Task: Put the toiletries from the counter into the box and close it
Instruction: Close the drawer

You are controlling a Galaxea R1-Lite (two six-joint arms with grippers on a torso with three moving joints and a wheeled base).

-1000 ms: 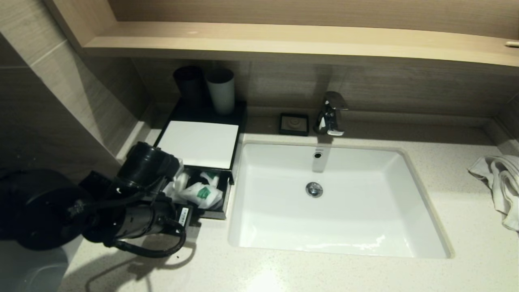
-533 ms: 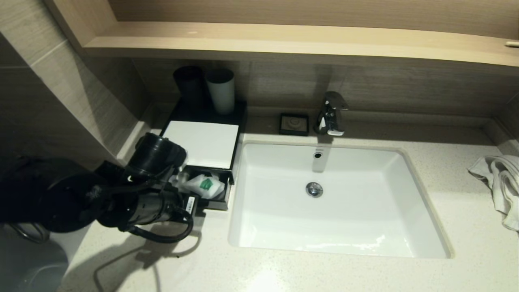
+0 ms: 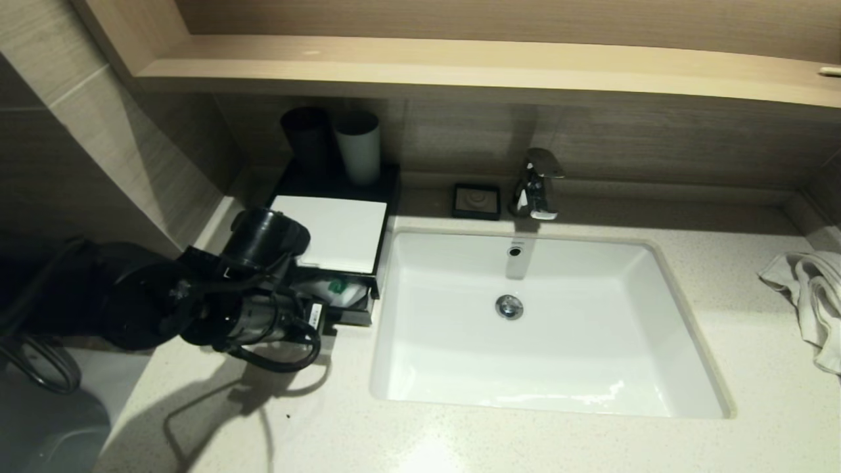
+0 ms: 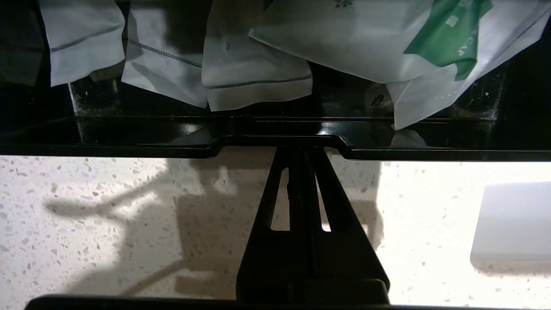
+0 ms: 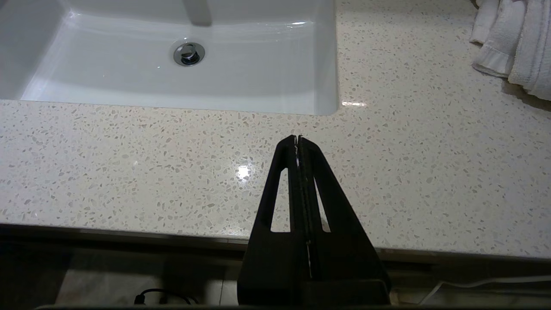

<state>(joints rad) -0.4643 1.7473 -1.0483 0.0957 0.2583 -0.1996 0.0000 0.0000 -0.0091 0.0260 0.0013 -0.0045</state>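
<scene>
A speckled stone table (image 3: 460,440) is running under a wooden shelf, with a white sink (image 3: 545,328) sunk into its middle and a crumpled towel (image 3: 805,295) lying at the far right edge. At the left of the sink a black box (image 3: 328,217) with a white top is sitting against the wall, its drawer (image 3: 351,315) standing partly pulled out toward the robot. Inside the drawer the toiletries (image 4: 275,56), white sachets and one green-printed packet, are lying loosely, none hanging over the front lip.

The left end effector (image 4: 301,148), fingers clenched together on nothing, is pressing its tip against the notch in the drawer front. The right end effector (image 5: 298,137), also clenched and empty, is hovering over the table's front edge, well apart from the box.

The main risk, as I judge it, is the packets catching between the drawer front and the box frame, jamming the drawer short of closed or crumpling a sachet. A narrow tip pushing at one spot could also be slipping off the glossy lip, or shoving the whole box back toward the two cups (image 3: 358,148).
</scene>
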